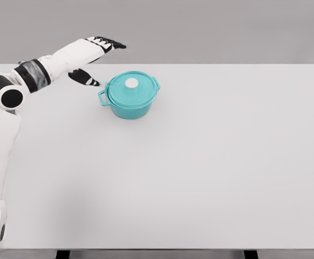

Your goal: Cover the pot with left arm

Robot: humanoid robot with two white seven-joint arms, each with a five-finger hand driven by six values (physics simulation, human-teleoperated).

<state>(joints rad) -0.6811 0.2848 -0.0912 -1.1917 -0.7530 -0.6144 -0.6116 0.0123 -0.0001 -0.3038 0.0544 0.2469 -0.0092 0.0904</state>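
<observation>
Already the lid [131, 89] sits on the teal pot [130, 105], its white knob [131, 83] on top, toward the far left of the white table [211, 162]. The pot's rim is hidden under the lid, and the far handle is hard to make out. The left hand [95, 56] is just left of the pot, fingers spread and holding nothing; the thumb tip lies near the left handle, whether touching cannot be told.

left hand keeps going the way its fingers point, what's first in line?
Nothing that shows. The left hand points right, along the table's far edge, passing behind the teal pot. Depth is hard to judge, but the way looks free.
</observation>
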